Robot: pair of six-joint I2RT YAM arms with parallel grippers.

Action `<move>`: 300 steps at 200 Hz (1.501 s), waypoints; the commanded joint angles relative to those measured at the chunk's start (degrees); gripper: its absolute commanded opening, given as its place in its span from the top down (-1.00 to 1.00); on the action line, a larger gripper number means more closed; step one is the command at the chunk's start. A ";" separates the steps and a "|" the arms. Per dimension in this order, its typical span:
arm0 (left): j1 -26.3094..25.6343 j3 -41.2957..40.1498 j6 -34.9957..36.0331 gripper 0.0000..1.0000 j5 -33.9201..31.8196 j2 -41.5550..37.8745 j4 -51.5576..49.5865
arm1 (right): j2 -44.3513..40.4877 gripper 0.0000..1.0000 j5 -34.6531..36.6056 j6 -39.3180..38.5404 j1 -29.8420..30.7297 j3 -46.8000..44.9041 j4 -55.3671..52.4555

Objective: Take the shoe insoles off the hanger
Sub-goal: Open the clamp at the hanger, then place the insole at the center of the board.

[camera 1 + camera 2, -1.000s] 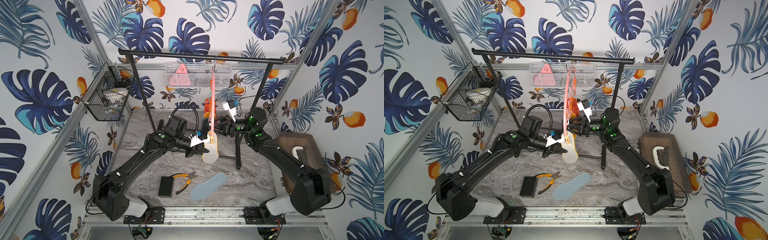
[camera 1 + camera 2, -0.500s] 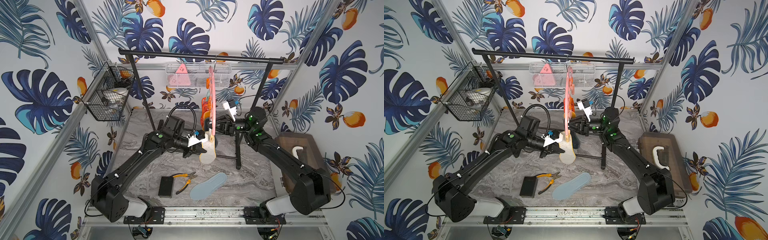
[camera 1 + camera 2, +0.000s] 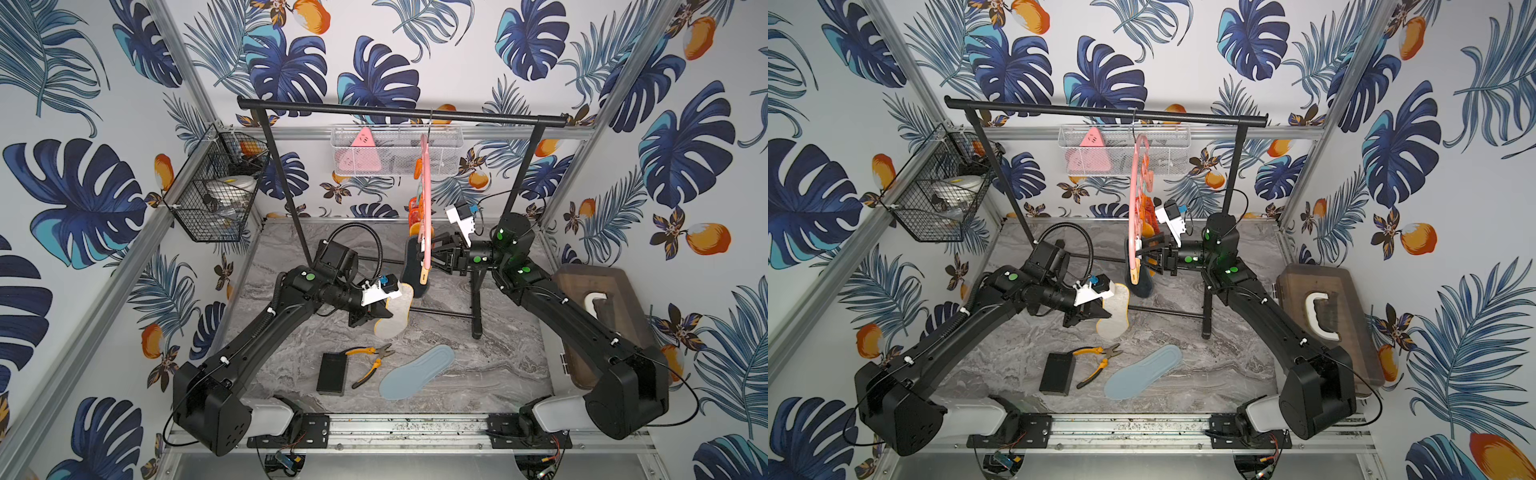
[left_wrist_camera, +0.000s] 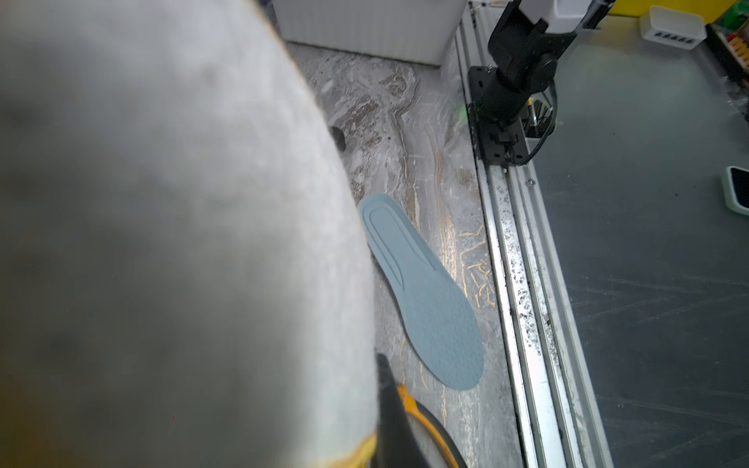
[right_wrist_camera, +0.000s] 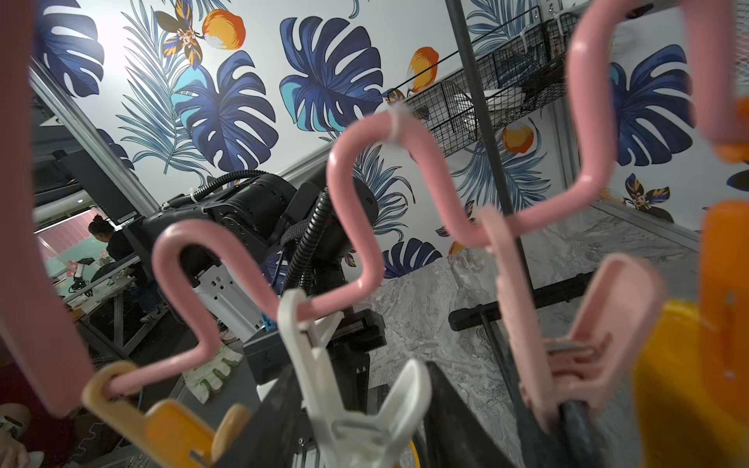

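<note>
Both top views — left gripper clamps beige insole (off hanger).

Tropical wallpaper of blue leaves and orange fruit covers every wall in both top views; a grey marbled floor fills the lower centre; aluminium posts frame the corners; a black wire basket hangs at left of the frame; a white mesh basket sits at upper centre; the light is even.
</note>
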 commanded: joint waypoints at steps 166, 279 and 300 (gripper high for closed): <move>15.70 -4.06 -8.95 1.00 -53.82 4.20 0.26 | -25.44 -0.69 34.12 -11.97 0.04 -24.60 -21.68; 21.37 -23.97 -5.32 1.00 -61.42 -6.07 4.47 | -33.70 -0.73 36.20 -14.22 0.04 -32.03 -24.32; 21.63 -29.28 -2.67 1.00 -63.80 -7.16 8.93 | -32.86 -0.73 36.54 -13.49 0.01 -32.30 -22.72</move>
